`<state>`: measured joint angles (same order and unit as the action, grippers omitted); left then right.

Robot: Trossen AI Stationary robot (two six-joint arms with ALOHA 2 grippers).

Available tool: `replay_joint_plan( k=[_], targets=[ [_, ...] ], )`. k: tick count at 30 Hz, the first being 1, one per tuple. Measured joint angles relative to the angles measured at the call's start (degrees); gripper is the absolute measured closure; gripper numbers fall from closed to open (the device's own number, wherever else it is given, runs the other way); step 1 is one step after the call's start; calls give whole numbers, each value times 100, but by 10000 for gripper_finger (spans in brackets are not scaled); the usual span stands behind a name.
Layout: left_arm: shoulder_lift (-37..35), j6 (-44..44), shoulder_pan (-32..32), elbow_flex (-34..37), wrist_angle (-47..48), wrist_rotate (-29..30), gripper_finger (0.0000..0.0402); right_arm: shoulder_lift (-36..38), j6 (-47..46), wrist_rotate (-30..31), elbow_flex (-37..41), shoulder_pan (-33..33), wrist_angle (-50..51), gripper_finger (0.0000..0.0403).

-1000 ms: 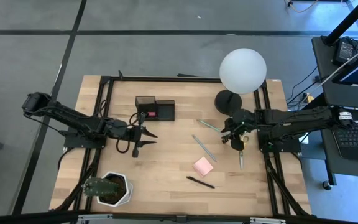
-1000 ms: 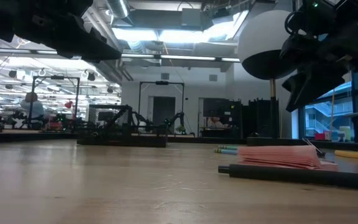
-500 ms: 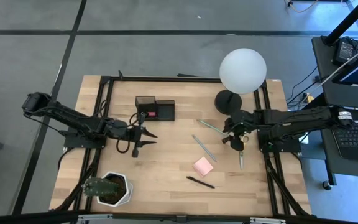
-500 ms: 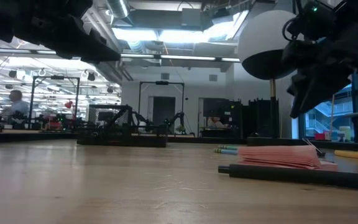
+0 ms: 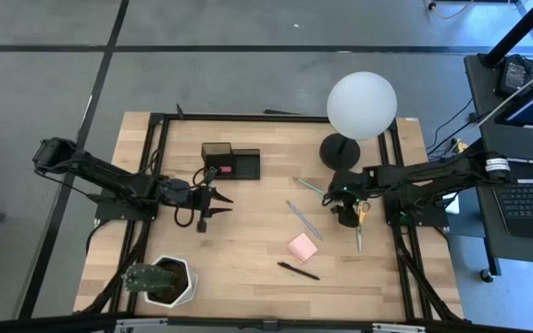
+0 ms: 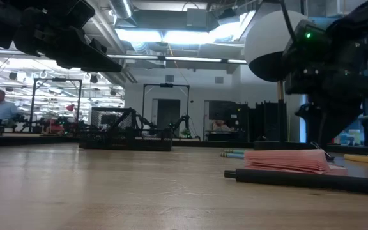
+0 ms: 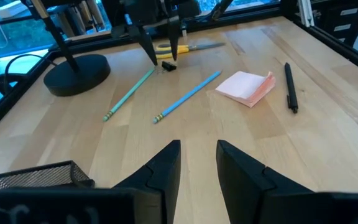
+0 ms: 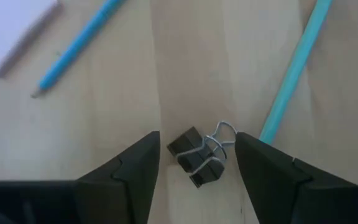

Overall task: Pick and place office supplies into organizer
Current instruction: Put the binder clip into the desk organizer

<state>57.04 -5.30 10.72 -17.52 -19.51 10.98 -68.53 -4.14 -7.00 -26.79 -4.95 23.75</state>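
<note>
Black metal with bent wire loops, the binder clip lies on the counter directly between the right jaws, which stand spread and released with a dark finger on either side of it and nothing yet held. In the overhead view the right jaws point down at this spot, with the yellow-handled scissors just beside them on the outer side.

By my reading the clip is tiny, light and stiff, with a smooth painted body that may skid on the bare wood if nudged from one side only. The folded body looks the better place to take hold; the thin silver wire handles swing freely and would likely pivot or slip out of a pinch.

Two slim blue-green pencils lie close by, one running just past one finger, so a careless closing could catch it. They look rigid, light and apt to roll.

Beyond the left jaws, which hover parted and empty, sit a soft pink pad of sticky notes and a black pen. The organizer, a black mesh tray, stands just beside the left jaws and well apart from the right ones, across the pale, grained wooden counter.
</note>
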Motion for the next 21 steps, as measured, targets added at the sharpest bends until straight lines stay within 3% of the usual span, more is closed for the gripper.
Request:
replay_joint_plan(
  k=[5,21],
  targets=[
    [-2,0,0,0,0,0,304,-288,15,3,4,0,-41,205],
    [-2,0,0,0,0,0,304,-292,16,-30,3,0,-41,335]
  ],
)
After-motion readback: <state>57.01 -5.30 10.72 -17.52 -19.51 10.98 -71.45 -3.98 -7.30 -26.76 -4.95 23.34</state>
